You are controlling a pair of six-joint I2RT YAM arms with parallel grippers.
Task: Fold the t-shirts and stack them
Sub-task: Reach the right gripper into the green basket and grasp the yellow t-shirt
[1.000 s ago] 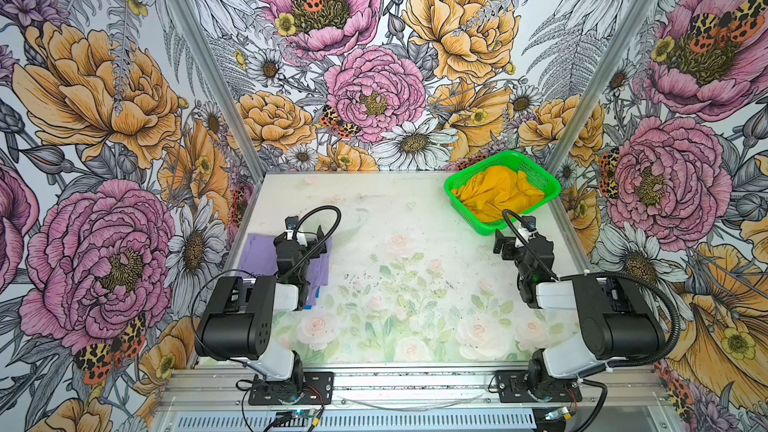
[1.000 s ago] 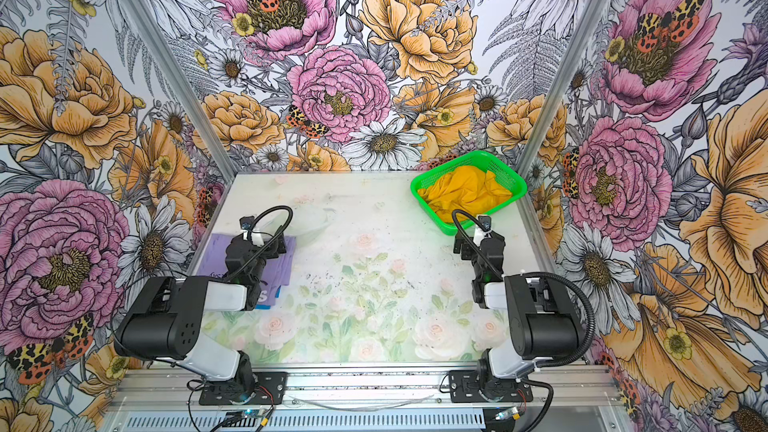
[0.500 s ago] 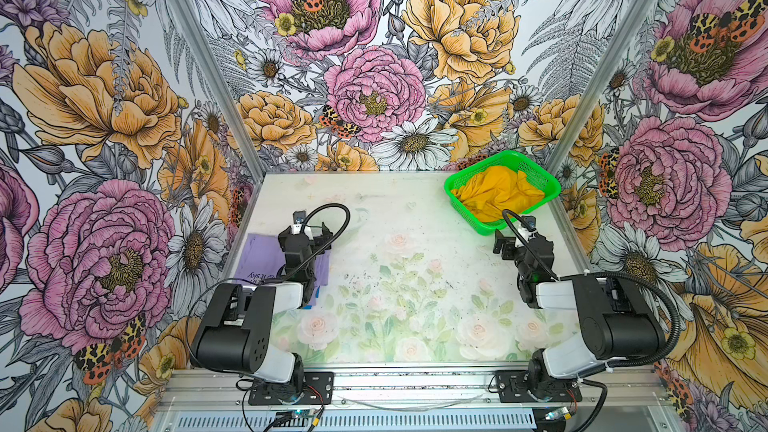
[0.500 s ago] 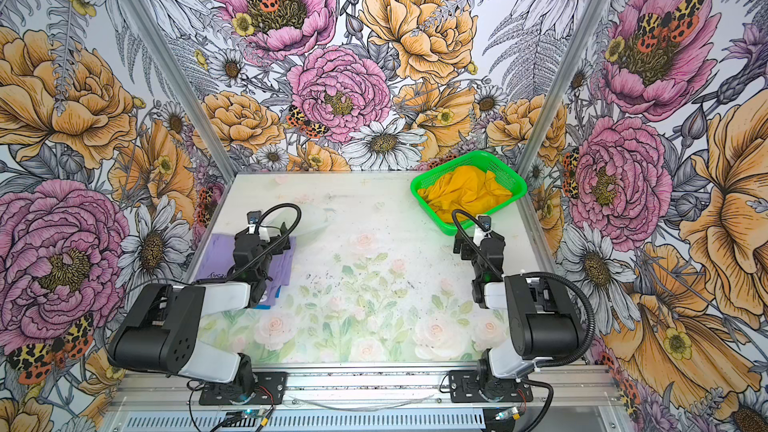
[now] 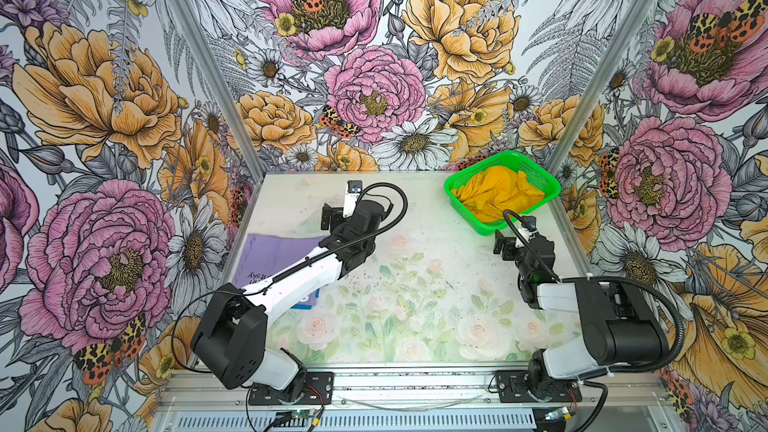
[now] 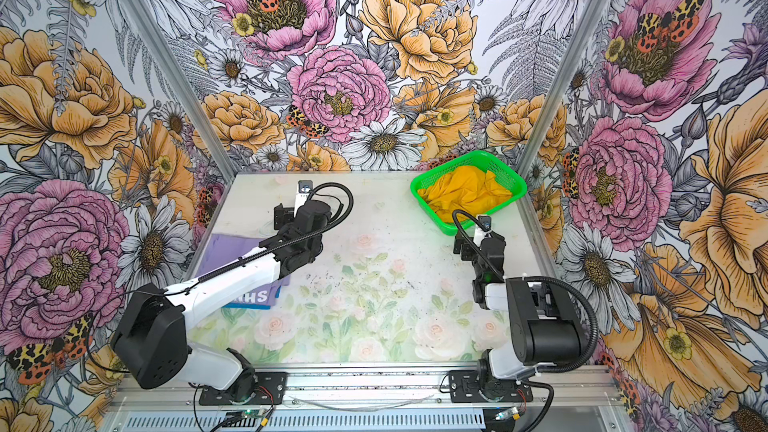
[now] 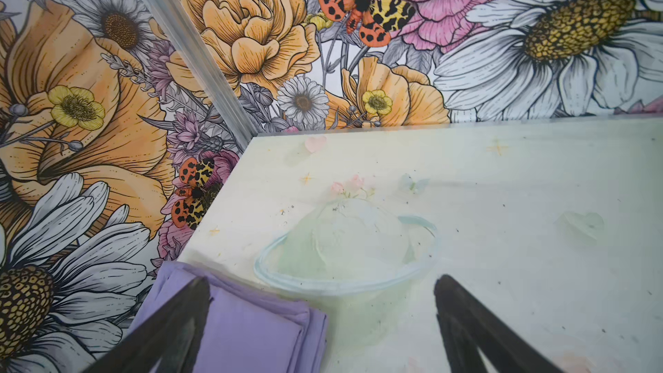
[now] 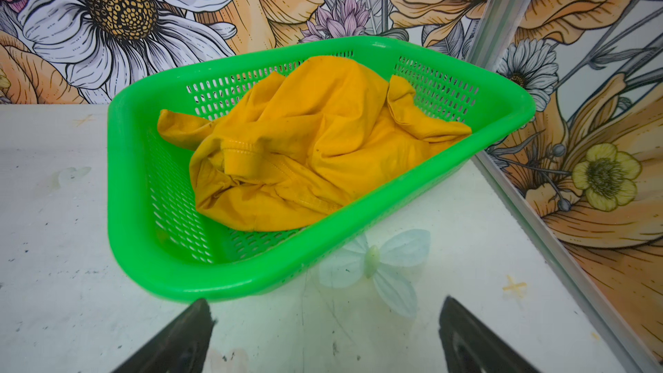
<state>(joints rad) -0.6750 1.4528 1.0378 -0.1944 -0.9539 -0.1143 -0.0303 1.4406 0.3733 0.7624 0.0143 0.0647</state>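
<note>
Got the mustard tee crumpled in the green basket, far right table corner; lavender tee folded by the left edge atop a blue one. Seeing left claw and right claw wide open, empty.

A lab test booth: flower-printed walls, aluminium posts, robot arms on a rail.
</note>
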